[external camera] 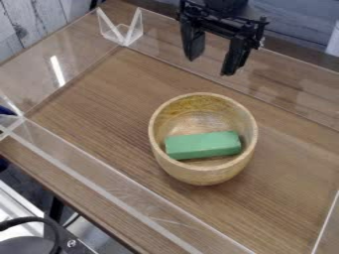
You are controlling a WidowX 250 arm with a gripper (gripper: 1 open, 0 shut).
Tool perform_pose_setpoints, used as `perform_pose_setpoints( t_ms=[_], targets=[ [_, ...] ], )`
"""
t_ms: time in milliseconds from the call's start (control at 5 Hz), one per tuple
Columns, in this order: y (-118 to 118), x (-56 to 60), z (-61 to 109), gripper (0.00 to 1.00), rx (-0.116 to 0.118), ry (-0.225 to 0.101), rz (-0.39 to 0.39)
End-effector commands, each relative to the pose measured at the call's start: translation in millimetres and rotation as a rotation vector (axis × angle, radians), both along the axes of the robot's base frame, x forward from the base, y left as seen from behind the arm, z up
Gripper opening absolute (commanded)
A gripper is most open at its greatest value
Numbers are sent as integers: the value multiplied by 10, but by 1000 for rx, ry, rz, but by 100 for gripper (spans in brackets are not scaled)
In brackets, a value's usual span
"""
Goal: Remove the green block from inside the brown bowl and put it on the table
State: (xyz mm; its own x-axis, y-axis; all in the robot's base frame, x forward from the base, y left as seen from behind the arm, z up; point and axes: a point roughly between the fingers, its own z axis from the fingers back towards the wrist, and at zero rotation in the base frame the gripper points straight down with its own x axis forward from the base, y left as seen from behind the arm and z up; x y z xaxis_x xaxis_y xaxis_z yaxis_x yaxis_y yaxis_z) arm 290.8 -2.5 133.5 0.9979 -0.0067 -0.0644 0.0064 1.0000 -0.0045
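Observation:
A round light tan brown bowl (203, 140) sits on the wood-grain table (106, 109), a little right of the middle. Inside it lies the green block (204, 146), flat on the bowl's bottom with its long side running left to right. My black gripper (216, 57) hangs above the table behind the bowl, pointing down. Its two fingers stand wide apart and hold nothing. It is clear of the bowl and does not touch it.
Low clear acrylic walls (79, 164) ring the tabletop. A clear corner bracket (122, 30) stands at the far left. Bare wood lies to the left of the bowl and in front of it.

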Motion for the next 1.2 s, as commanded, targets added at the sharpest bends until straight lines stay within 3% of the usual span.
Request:
perform_pose_setpoints(
  t_ms=[0, 200, 600, 1000],
  targets=[
    [-47, -92, -112, 100, 2, 35, -137],
    [-117, -223, -258, 100, 8, 74, -310],
    [-274, -147, -190, 100, -64, 113, -145],
    [-381, -237, -494, 100, -69, 104, -61]
  ],
)
